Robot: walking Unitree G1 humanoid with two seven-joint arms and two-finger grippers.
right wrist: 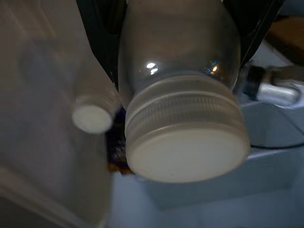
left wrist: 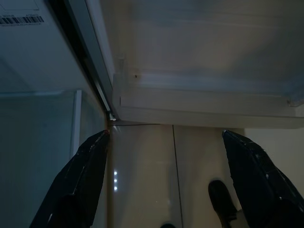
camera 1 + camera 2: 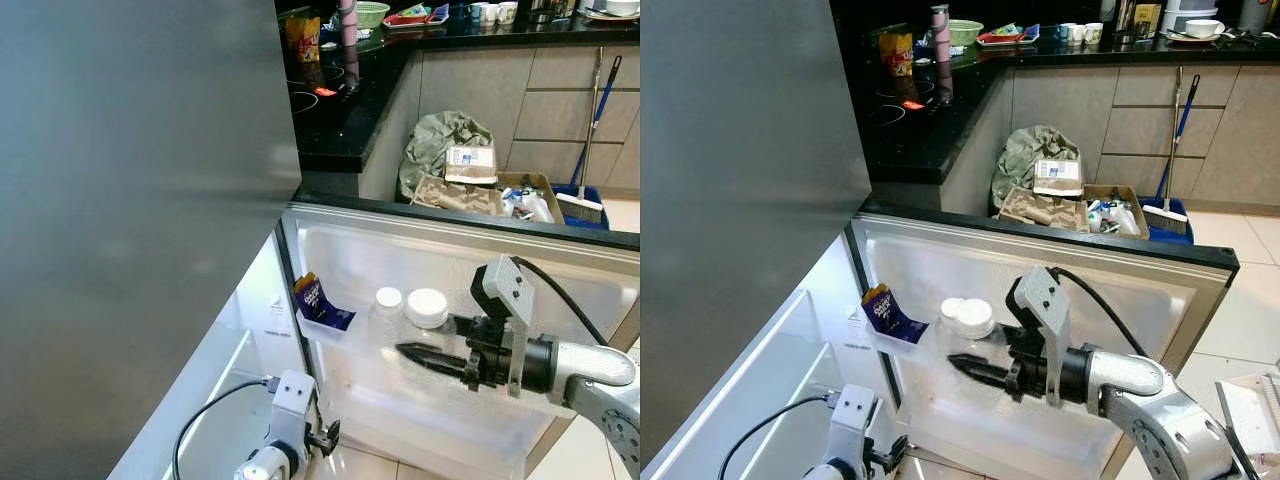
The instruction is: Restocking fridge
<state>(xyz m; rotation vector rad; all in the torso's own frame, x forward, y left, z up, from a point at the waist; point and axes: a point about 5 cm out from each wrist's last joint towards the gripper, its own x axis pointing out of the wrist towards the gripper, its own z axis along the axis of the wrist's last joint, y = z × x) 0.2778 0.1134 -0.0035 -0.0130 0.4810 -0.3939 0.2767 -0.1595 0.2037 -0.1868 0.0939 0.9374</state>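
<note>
The fridge door (image 3: 560, 262) stands open beside the black worktop (image 3: 335, 120). Its door shelf (image 3: 330, 327) carries a blue packet (image 3: 311, 296), writing unreadable, a small bottle (image 3: 387, 300) and a white-capped jar (image 3: 427, 308). Right claw (image 3: 415, 353) pinches the jar. Left claw (image 2: 166, 156) hangs spread above the floor (image 2: 142, 175). A barcode label (image 2: 21, 20) marks the fridge interior.

From my head cameras the kitchen reads evenly lit and sharp, with soft daylight on the pale tiled floor (image 3: 1240, 250). The glossy black stone bench (image 3: 330, 120) mirrors the items above it and carries a small red glow. The broad grey fridge door panel (image 3: 130, 230) shows a dull, smeared sheen. The white plastic inner door liner (image 3: 420, 260) is bright, nearly washed out. My left wrist picture is dim and bluish, its black end effector fingers (image 2: 78, 185) silhouetted. In my right wrist picture the clear wide-mouthed jar with a white lid (image 1: 185, 142) is soft-focused, with small glints on its shoulder.
</note>
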